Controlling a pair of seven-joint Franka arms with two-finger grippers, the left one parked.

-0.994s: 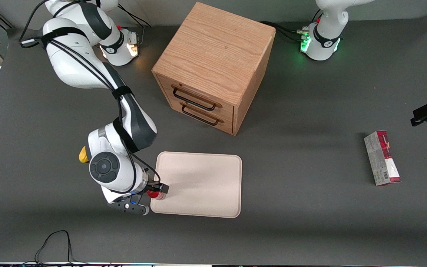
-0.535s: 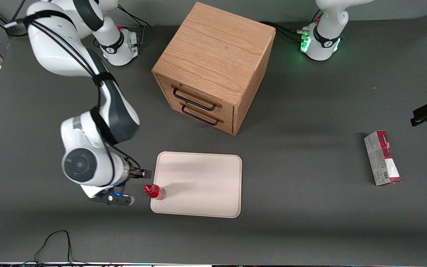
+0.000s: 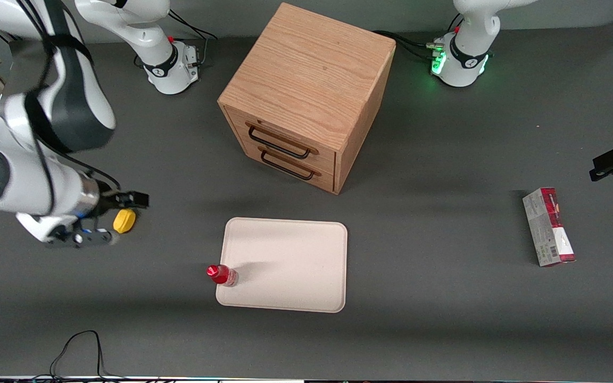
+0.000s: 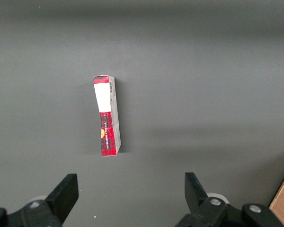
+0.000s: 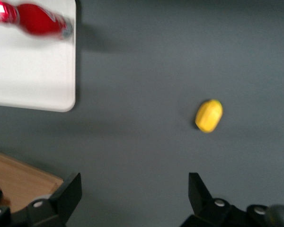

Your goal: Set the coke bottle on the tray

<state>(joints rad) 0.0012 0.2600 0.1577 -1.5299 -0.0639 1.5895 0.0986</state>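
Note:
The coke bottle point(image 3: 221, 275), small and red with a red cap, lies on its side on the corner of the cream tray point(image 3: 290, 266) nearest the working arm and the front camera. It also shows in the right wrist view point(image 5: 35, 19), on the tray's corner point(image 5: 33, 80). My gripper point(image 3: 131, 201) is open and empty, raised well away from the tray toward the working arm's end of the table, above the yellow lemon-shaped object point(image 3: 124, 220). In the right wrist view the fingers point(image 5: 66, 194) stand wide apart with only bare table between them.
A wooden two-drawer cabinet point(image 3: 306, 96) stands farther from the front camera than the tray. A red-and-grey carton box point(image 3: 548, 226) lies toward the parked arm's end of the table and shows in the left wrist view point(image 4: 106, 116). The lemon shows in the right wrist view point(image 5: 208, 115).
My gripper let go of the coke bottle on the tray's corner, then rose and drew away toward the working arm's end of the table. The bottle stays on its side where it was left.

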